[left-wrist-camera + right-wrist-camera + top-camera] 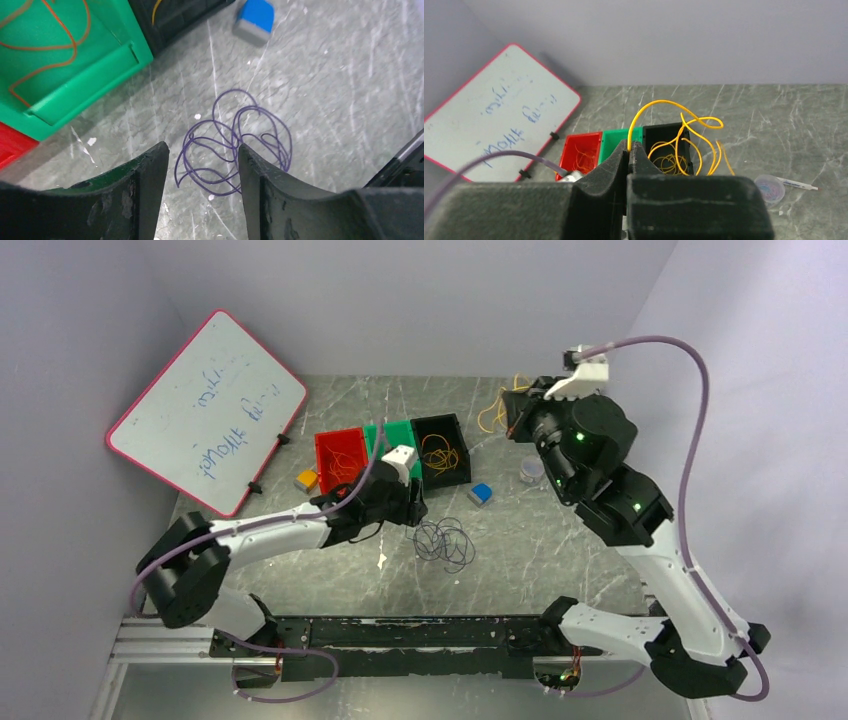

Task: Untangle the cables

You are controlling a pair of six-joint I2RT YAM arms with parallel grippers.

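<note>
The purple cable (235, 145), loosely coiled on the counter (350, 75) just beyond the parted, empty left pincer (202, 150), looks light and springy, best pinched at an outer loop; the closed right pincer (630, 149) grips a yellow cable (674, 106).

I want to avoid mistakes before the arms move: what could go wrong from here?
The right gripper pinches the yellow cable at one spot; its dangling loops might slip out or snag the black bin. The open left gripper hangs over the purple cable, whose loops overlap; closing may catch several strands and tighten the tangle.
</note>
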